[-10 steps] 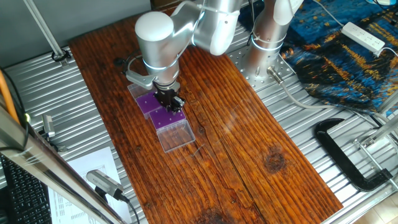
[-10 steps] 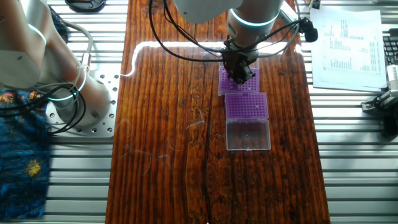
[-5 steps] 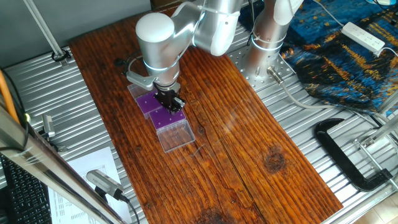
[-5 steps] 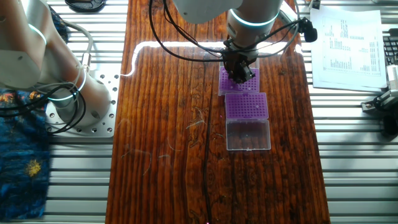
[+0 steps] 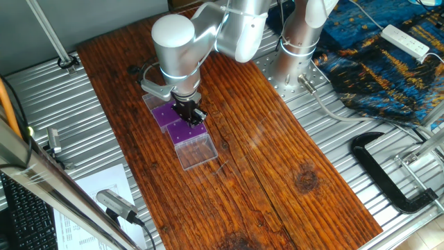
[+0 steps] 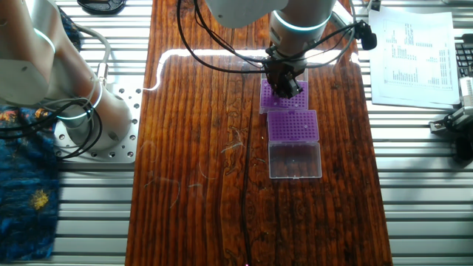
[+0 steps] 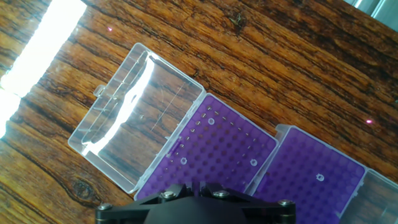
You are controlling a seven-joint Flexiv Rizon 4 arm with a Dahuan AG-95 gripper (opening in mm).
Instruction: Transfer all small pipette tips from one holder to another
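Dark-stained wooden board (image 5: 277, 160) over ribbed metal table (image 5: 361, 173); black clamp (image 5: 388, 173), power strip (image 5: 406, 40), patterned blue cloth (image 5: 378, 62) and printed sheet (image 6: 414, 52) around it. Two purple holders (image 7: 217, 155) side by side in clear hinged boxes, lids open flat on the board. Small pipette tips (image 7: 211, 122) as pale dots: three in one rack, one in the neighbouring rack. Gripper (image 6: 287, 87) low over the holders, near their shared edge; finger spacing impossible to tell.
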